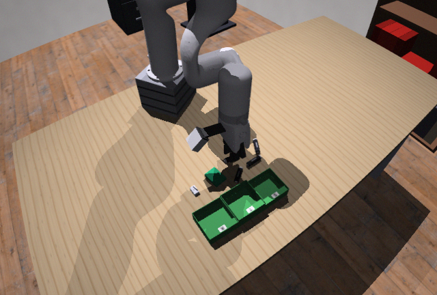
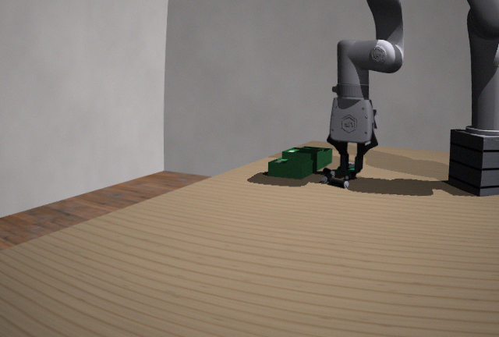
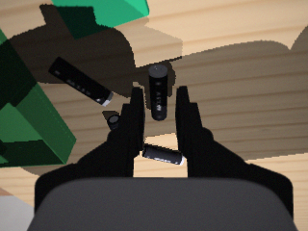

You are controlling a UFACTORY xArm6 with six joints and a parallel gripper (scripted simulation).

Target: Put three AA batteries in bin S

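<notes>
Farthest left, at the back, you have a black cabinet (image 1: 118, 9) on the floor. A small white object (image 1: 194, 190) (image 2: 352, 164) lies left of the green block (image 1: 214, 176) (image 2: 345, 172) (image 3: 113, 13), which sits near the bins. Your left bin (image 1: 225, 232), middle bin (image 1: 252, 216) and right bin (image 1: 279, 199) (image 2: 290, 169) (image 3: 48, 127) stand in one row (the labels are too small to read, so S can't be picked out).

Your gripper (image 1: 234, 158) (image 2: 352, 167) (image 3: 160, 100) is low over the table, jaws partly spread and pinching nothing; the first battery (image 1: 226, 160) (image 2: 348, 176) (image 3: 158, 93) lies between the fingers. The second battery (image 1: 238, 174) (image 2: 328, 172) (image 3: 81, 82) lies between the block and the right bin. Watch the third battery (image 1: 253, 161) (image 2: 324, 179) (image 3: 114, 121), just beside a finger in the wrist view, and the fourth battery (image 1: 256, 146) (image 2: 337, 182) (image 3: 164, 154) behind it. Red boxes (image 1: 395, 34) sit far right, well apart.
</notes>
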